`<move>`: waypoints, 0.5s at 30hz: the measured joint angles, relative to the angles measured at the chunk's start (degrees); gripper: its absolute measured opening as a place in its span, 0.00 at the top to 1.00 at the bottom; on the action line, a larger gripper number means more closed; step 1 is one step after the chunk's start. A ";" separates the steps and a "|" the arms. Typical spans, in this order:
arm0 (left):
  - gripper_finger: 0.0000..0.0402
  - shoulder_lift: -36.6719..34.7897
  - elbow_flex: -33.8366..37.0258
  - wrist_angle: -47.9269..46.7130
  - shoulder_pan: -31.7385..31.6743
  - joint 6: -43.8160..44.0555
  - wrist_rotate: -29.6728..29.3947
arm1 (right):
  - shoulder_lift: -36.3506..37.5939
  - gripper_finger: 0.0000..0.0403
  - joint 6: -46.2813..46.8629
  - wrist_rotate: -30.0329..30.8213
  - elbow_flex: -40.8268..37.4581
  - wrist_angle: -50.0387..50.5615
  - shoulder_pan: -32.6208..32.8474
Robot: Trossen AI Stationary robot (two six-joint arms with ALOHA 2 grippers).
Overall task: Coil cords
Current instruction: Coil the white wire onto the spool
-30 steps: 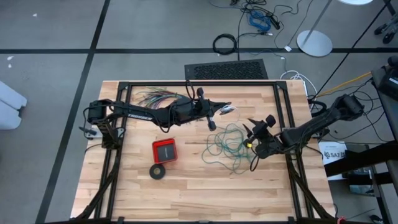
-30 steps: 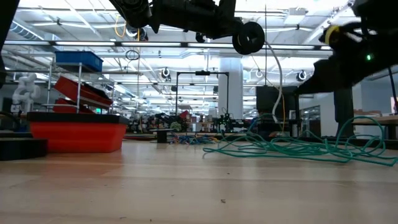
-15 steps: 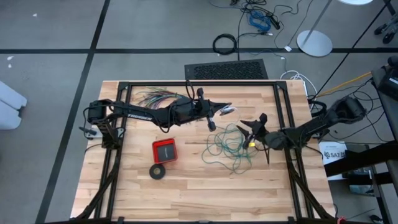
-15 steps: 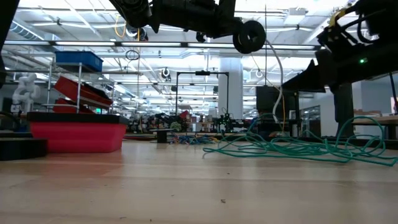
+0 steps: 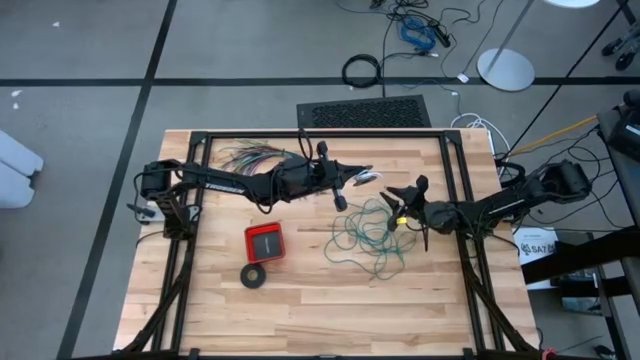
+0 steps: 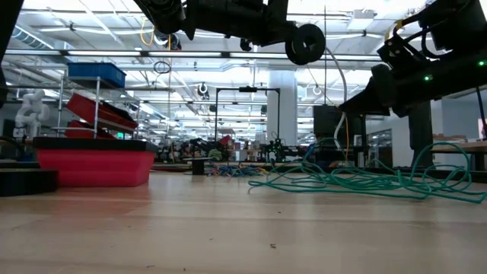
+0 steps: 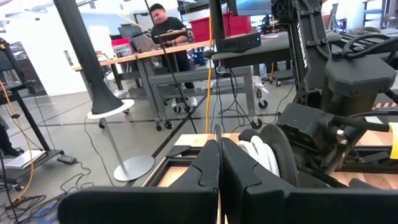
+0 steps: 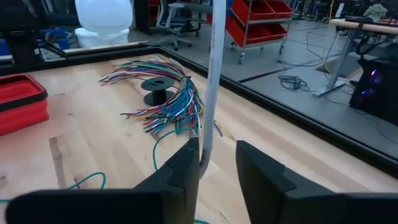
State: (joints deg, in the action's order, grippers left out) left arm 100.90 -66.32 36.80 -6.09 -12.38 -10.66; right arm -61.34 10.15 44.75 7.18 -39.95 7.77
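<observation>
Teal-green wire (image 5: 368, 236) is lying as a loose tangle on the table (image 5: 300, 310), nothing coiled yet. White cord (image 8: 214, 74) is hanging slack between the arms: left gripper (image 5: 358, 178) is clenching it over the table's far side, fingers pressed together in its wrist view. Right gripper (image 5: 402, 212) is sitting over the tangle's edge, fingers slightly parted around the cord (gripping or not, can't tell). Looks like the winding step; next move probably calls for looping slack. Red tray (image 5: 264, 243): can't tell its contents.
</observation>
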 joint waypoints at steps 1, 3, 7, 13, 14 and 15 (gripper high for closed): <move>1.00 0.00 0.00 0.00 0.00 0.00 -0.02 | 0.00 0.81 -0.42 0.00 0.00 -0.40 0.00; 1.00 0.00 0.00 0.00 0.00 0.00 -0.02 | 0.00 0.84 -1.16 -0.11 0.00 -1.00 0.00; 1.00 0.00 0.00 0.00 0.00 0.00 -0.04 | 0.00 0.90 -1.20 -0.18 0.00 -1.02 0.00; 1.00 0.00 -0.01 0.42 0.00 0.07 -0.04 | -0.49 0.99 0.12 -1.64 0.00 -1.02 -0.77; 1.00 0.00 0.00 0.66 0.00 0.25 -0.04 | -0.79 0.99 1.14 -1.60 0.00 -1.00 -1.18; 1.00 0.00 0.00 0.98 0.00 0.89 -0.03 | -1.19 0.99 2.31 -1.55 0.03 -1.04 -1.82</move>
State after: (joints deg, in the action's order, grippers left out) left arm 100.90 -66.32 37.77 -6.09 -11.49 -10.69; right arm -62.53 12.45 43.20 7.21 -40.99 5.95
